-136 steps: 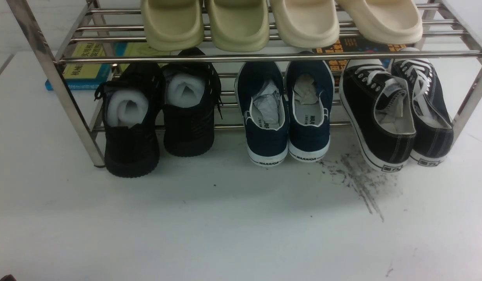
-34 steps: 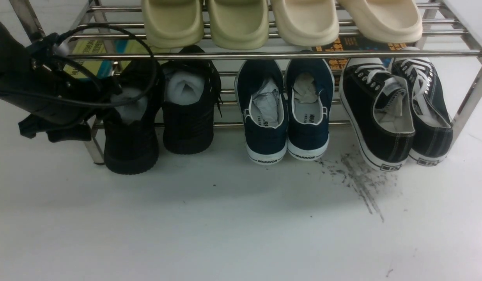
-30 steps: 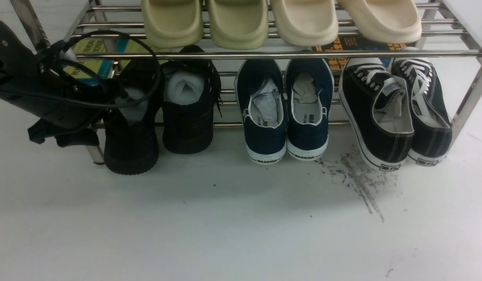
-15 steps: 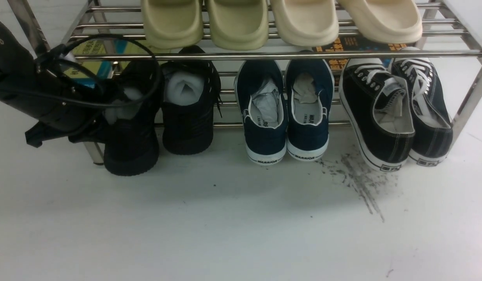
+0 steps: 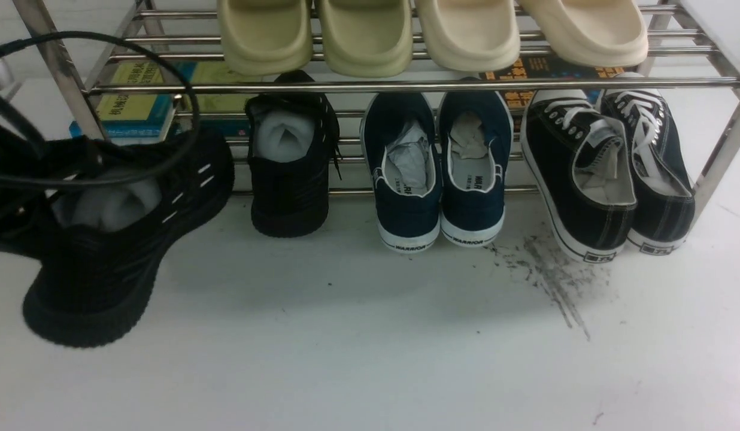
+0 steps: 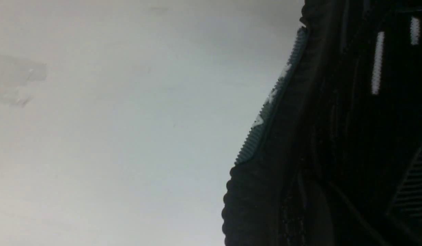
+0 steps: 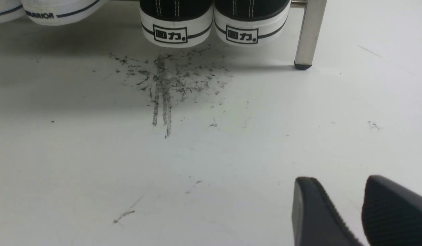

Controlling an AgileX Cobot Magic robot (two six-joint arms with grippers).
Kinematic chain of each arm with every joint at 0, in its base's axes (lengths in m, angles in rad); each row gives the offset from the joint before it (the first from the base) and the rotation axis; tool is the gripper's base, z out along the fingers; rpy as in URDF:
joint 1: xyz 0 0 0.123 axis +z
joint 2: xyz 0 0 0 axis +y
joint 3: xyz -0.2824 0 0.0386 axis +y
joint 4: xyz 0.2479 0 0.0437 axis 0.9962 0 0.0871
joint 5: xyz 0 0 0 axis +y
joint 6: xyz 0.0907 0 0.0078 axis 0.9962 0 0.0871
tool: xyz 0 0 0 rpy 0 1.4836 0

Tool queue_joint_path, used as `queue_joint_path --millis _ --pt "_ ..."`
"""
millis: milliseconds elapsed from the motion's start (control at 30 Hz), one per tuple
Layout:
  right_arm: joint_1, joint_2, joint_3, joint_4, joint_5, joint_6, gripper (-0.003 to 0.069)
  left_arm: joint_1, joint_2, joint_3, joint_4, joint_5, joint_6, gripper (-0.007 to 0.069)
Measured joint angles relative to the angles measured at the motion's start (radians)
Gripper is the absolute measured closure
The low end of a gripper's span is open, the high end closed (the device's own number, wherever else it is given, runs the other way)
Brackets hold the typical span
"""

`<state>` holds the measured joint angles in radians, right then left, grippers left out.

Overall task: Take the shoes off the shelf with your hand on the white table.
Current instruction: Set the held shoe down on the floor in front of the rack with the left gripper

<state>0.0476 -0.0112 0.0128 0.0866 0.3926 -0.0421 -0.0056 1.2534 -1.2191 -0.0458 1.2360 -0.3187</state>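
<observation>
One black knit sneaker (image 5: 118, 239) is off the shelf (image 5: 406, 87), at the left over the white table (image 5: 370, 359). It is tilted, heel low and towards me, toe up towards the rack. My left gripper (image 5: 14, 191) is shut on it and mostly hidden behind it. In the left wrist view the sneaker (image 6: 334, 136) fills the right side against a ridged finger pad (image 6: 265, 112). The other black sneaker (image 5: 289, 173) stands on the lower tier. My right gripper (image 7: 337, 181) is open and empty, low over the table.
A navy Warrior pair (image 5: 439, 173) and a black canvas white-laced pair (image 5: 609, 173) sit on the lower tier. Cream slippers (image 5: 430, 36) lie on the top tier. Books (image 5: 136, 102) lie behind the rack. Dark scuff marks (image 5: 549, 275) show in front of the canvas pair.
My left arm came in from the left and closed on the left black sneaker. It has now pulled that sneaker out of the rack, forward and to the left.
</observation>
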Motion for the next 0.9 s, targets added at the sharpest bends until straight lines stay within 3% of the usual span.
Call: queue_joint_path --millis 200,400,633,900 --pt "0.0 0.0 0.0 0.0 0.0 0.0 0.0421 0.0 -0.097 0.118 0.024 0.0 -0.081 0.0612" --pt "0.0 0.0 0.0 0.0 0.0 0.0 0.0421 0.0 -0.195 0.384 -0.035 -0.037 -0.118 0.0604" --pt "0.0 0.0 0.0 0.0 0.0 0.0 0.0421 0.0 -0.203 0.507 -0.181 -0.175 -0.037 0.0603" --pt "0.0 0.0 0.0 0.0 0.0 0.0 0.0421 0.0 -0.205 0.507 -0.255 -0.223 -0.024 0.0602"
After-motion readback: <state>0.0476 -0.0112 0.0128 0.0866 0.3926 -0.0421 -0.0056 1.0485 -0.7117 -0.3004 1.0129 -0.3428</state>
